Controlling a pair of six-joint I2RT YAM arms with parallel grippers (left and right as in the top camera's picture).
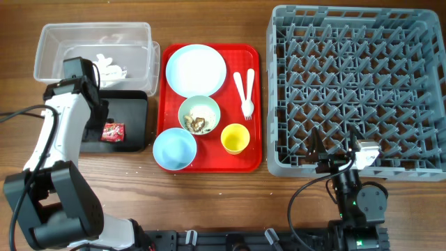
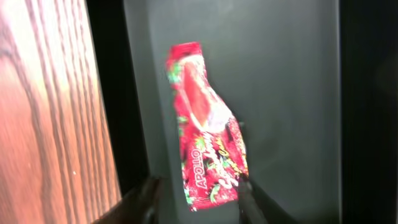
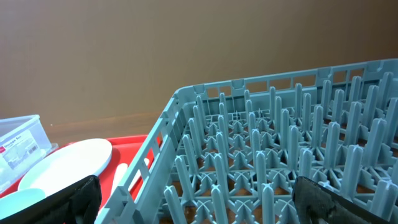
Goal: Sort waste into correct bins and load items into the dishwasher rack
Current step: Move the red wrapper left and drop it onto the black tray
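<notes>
The red-and-white wrapper (image 1: 113, 131) lies flat on the floor of the black tray (image 1: 132, 104). In the left wrist view the wrapper (image 2: 208, 146) lies loose between the spread fingers of my left gripper (image 2: 198, 186), which is open just above it. White crumpled paper (image 1: 108, 66) sits in the clear tub (image 1: 49, 42). On the red tray (image 1: 254, 56) are a light blue plate (image 1: 196, 70), a bowl (image 1: 199, 104) holding brown food scraps (image 1: 198, 124), an empty pale blue bowl (image 1: 174, 148), a yellow cup (image 1: 235, 138) and a white fork and spoon (image 1: 244, 90). My right gripper (image 3: 208, 205) is open and empty above the front left corner of the grey dishwasher rack (image 1: 359, 90).
The left arm (image 1: 59, 132) reaches over the black tray's left side. The rack's upright pegs (image 3: 273, 143) fill the right wrist view, with the plate (image 3: 65, 165) and the tub's corner (image 3: 18, 149) at its left. Bare wooden table lies along the front edge.
</notes>
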